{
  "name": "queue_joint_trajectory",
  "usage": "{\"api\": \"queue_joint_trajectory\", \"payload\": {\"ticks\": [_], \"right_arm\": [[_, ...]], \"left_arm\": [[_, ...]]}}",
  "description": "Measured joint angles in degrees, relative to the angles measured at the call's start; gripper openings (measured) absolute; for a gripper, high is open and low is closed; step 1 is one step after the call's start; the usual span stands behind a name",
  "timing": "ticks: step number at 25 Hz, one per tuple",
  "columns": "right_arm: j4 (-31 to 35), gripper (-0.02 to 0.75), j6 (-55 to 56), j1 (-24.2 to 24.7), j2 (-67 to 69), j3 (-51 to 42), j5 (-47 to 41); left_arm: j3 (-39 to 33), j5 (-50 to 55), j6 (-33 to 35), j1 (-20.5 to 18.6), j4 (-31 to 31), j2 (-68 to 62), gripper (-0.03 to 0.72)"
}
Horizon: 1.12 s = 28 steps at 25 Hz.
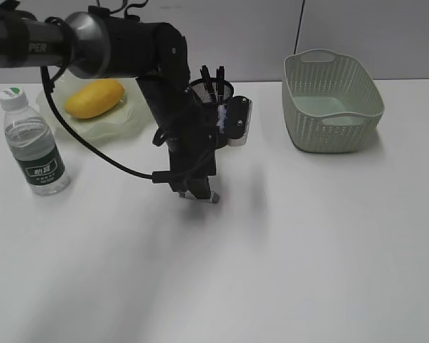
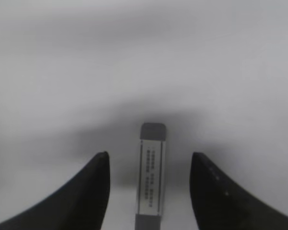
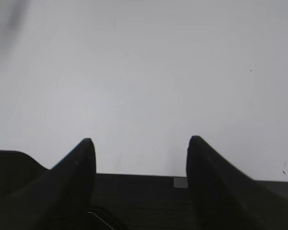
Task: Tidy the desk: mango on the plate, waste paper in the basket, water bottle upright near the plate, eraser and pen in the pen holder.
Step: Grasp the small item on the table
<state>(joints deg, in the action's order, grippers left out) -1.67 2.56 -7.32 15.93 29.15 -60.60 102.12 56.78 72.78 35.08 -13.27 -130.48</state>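
Note:
A white-sleeved eraser (image 2: 152, 179) with grey ends lies flat on the desk (image 1: 307, 250). My left gripper (image 2: 150, 155) is open around it, one jaw on each side with a gap to each. In the exterior view that gripper (image 1: 198, 196) points down at the desk in front of the pen holder (image 1: 213, 96), where black pens (image 1: 210, 80) stand. The mango (image 1: 94, 98) rests on the plate (image 1: 132, 114). The water bottle (image 1: 32, 143) stands upright left of the plate. My right gripper (image 3: 140, 140) is open over bare desk, holding nothing. The waste paper is out of view.
The basket (image 1: 332, 103) stands at the back right, and its inside shows from here. The left arm (image 1: 164, 86) slants down from the upper left, passing right in front of the pen holder and the plate.

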Motion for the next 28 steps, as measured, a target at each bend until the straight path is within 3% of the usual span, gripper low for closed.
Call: {"api": "queue_joint_trajectory", "payload": {"ticks": [19, 21, 25, 28], "right_arm": [[0.00, 0.478, 0.00, 0.00, 0.00, 0.00, 0.06], [0.00, 0.478, 0.00, 0.00, 0.00, 0.00, 0.06], [0.00, 0.478, 0.00, 0.00, 0.00, -0.18, 0.06], [0.00, 0.478, 0.00, 0.00, 0.00, -0.18, 0.13]], "left_arm": [[1.67, 0.67, 0.02, -1.25, -2.30, -4.30, 0.404], [1.83, 0.80, -0.04, -1.30, -2.30, -4.36, 0.362], [2.10, 2.00, -2.15, -1.36, -2.76, -4.40, 0.170], [3.27, 6.37, -7.61, -1.36, -2.81, -4.47, 0.149]]}}
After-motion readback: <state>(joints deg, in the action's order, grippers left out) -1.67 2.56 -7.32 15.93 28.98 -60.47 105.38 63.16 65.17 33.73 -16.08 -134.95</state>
